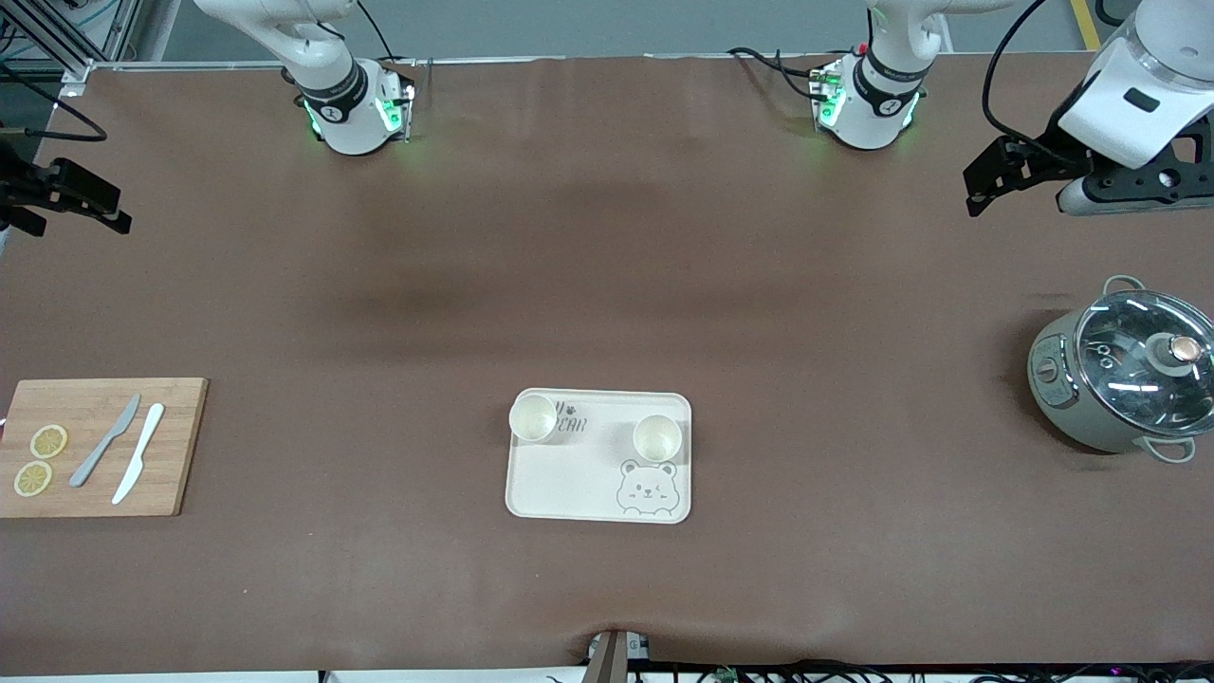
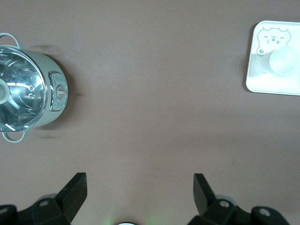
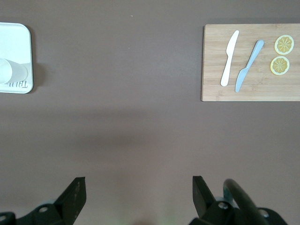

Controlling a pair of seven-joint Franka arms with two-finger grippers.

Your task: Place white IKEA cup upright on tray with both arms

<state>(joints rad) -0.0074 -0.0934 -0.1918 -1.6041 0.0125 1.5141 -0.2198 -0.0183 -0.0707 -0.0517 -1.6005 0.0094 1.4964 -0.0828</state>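
Standing upright: two white cups (image 1: 533, 418) (image 1: 657, 437) on the cream tray (image 1: 569, 484), one over the lettering, one above the bear face.
Tray: middle of the brown table (image 1: 607, 285), nearer the front camera.
Left gripper (image 1: 991, 180): jaws spread, nothing held, raised over the table's left-arm end near the lidded pot (image 1: 1124, 379).
Right gripper (image 1: 71, 199): jaws spread, nothing held, raised over the right-arm end.
Cutting board (image 1: 175, 446): carries a grey knife (image 1: 105, 441), a white knife (image 1: 138, 453) and two lemon slices (image 1: 48, 441).
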